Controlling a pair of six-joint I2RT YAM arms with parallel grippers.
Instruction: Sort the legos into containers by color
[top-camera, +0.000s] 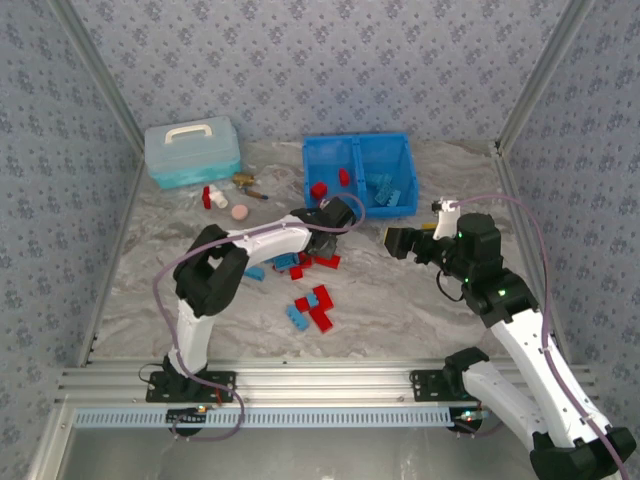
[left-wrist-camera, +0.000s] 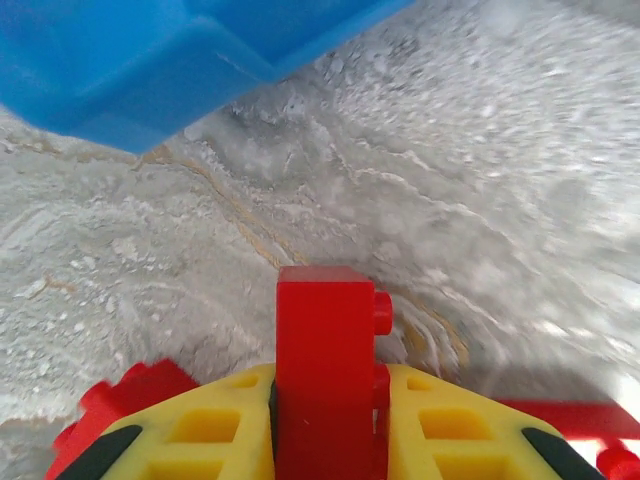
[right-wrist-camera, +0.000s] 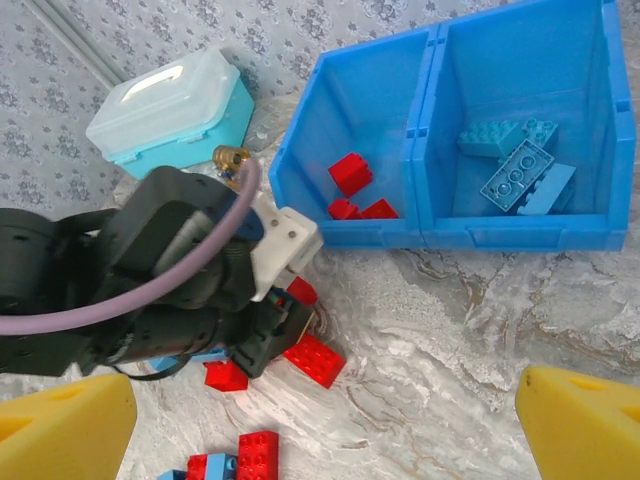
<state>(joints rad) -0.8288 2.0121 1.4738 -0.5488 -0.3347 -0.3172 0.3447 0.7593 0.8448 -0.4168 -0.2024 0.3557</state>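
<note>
We see the legos as small, studded plastic bricks in two colours, bright red and light blue. One red brick (left-wrist-camera: 323, 340) stands upright between the yellow fingers (left-wrist-camera: 200, 430) of the left gripper (left-wrist-camera: 325, 405). The jaws are closed tight on its sides, and a round stud pokes out on its right face. In the left wrist view this brick hangs over the marbled table (left-wrist-camera: 480, 200), with a corner of the blue bin (left-wrist-camera: 120, 70) close above and to the left.

From overhead, the left gripper (top-camera: 322, 242) sits low, just in front of the bin (top-camera: 355, 140), at the far edge of the loose pile. In that pile we count several red bricks (top-camera: 320, 318) and a few light blue bricks (top-camera: 296, 317), scattered on the table (top-camera: 420, 300) between the two arms, some of them touching.

The bin (right-wrist-camera: 370, 100) is already partly sorted. Its left compartment (right-wrist-camera: 300, 165) holds three red pieces (right-wrist-camera: 350, 172), and its right compartment (right-wrist-camera: 590, 120) holds flat light blue pieces (right-wrist-camera: 515, 172) lying across one another.

The right gripper (top-camera: 398, 243) hovers to the right of the pile, apart from it. Its jaws are spread wide with nothing between them, and the yellow fingertips (right-wrist-camera: 70, 420) sit at opposite corners of its own wrist view.

A pale teal lidded box (top-camera: 192, 150) stands at the far left, well apart from the bin.
</note>
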